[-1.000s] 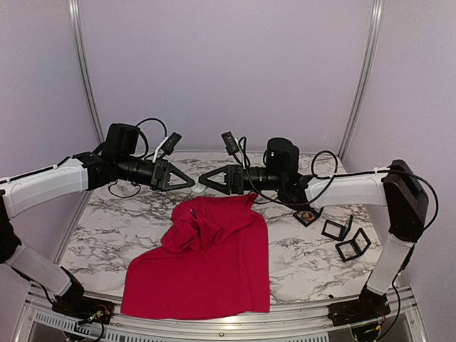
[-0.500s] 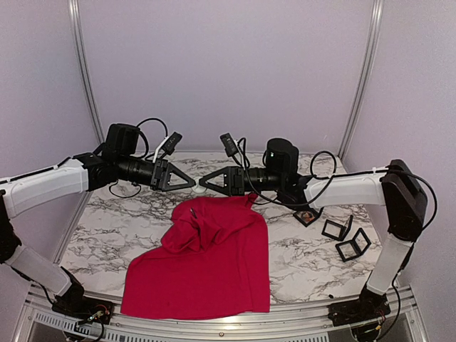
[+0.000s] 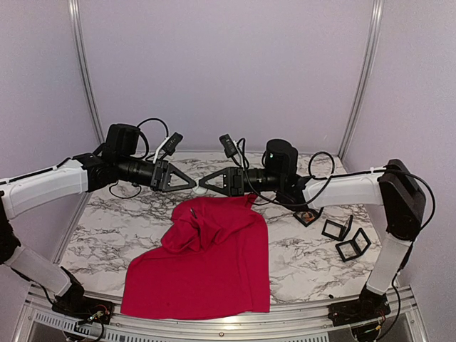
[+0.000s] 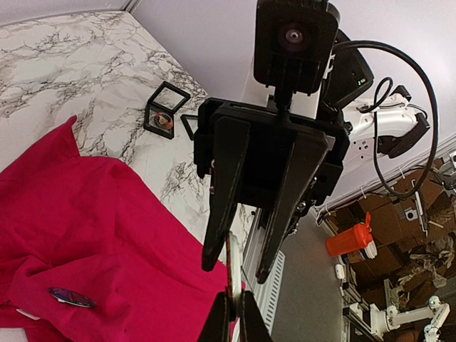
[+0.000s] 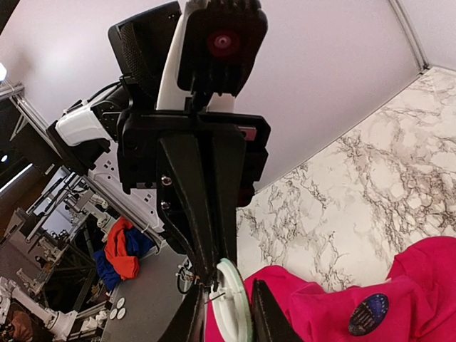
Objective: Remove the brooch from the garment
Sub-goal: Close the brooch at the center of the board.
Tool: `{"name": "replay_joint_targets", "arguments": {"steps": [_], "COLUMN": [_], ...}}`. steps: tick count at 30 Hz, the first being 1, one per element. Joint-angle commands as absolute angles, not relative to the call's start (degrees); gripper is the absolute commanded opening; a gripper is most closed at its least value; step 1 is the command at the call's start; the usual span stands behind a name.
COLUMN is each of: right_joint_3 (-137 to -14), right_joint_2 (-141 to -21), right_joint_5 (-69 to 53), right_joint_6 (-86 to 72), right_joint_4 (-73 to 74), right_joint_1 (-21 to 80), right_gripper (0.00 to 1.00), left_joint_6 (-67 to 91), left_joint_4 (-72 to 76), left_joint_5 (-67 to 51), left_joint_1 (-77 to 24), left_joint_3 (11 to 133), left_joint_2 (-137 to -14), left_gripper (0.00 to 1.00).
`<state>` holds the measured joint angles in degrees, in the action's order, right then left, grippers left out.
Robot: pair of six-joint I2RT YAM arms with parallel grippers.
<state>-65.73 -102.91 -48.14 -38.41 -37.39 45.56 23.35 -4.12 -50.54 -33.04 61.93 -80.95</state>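
Observation:
The red T-shirt point(image 3: 214, 263) lies crumpled on the marble table. A dark oval brooch point(image 3: 194, 213) sits on its upper folds and also shows in the left wrist view point(image 4: 71, 297) and the right wrist view point(image 5: 368, 314). My left gripper point(image 3: 192, 184) is shut on the edge of a white pin-backed disc point(image 4: 234, 267) and holds it in the air above the shirt's top. My right gripper point(image 3: 203, 184) faces it tip to tip. It is open, with its fingers point(image 5: 267, 317) on either side of the disc point(image 5: 231, 306).
Three black-framed display boxes stand on the table to the right, one point(image 3: 308, 216) holding something reddish and two point(image 3: 336, 228) point(image 3: 354, 244) propped open. The shirt's hem reaches the table's front edge point(image 3: 214, 320). Grey walls close off the back.
The right gripper has edged slightly left toward the left gripper and the disc. The left arm and the shirt have not moved.

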Motion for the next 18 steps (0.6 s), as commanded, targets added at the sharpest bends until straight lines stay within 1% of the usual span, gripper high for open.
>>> {"name": "replay_joint_targets", "arguments": {"steps": [1,6,14,18], "right_joint_3": [-67.5,-67.41,-67.5,-67.5], "right_joint_2": [-103.72,-103.8,-103.89,-103.93], "right_joint_5": [-48.95,-48.95,-48.6,-48.68], "right_joint_6": [-38.94,-38.85,-37.81,-37.56], "right_joint_4": [-38.98,-38.73,-37.44,-37.27], "right_joint_1": [45.26,45.23,45.19,45.25], "right_gripper": [0.2,0.16,0.12,0.12], "left_joint_6": [22.81,22.72,22.73,22.59], "left_joint_4": [-3.53,-3.6,-3.58,-3.68], "left_joint_5": [-50.95,-50.76,-50.84,-50.77], "left_joint_1": [-33.48,-33.66,-33.75,-33.75], "left_joint_3": [61.0,60.91,61.0,61.04], "left_joint_2": [-78.71,-78.68,-78.74,-78.83], "left_gripper": [0.0,0.0,0.0,0.0]}}
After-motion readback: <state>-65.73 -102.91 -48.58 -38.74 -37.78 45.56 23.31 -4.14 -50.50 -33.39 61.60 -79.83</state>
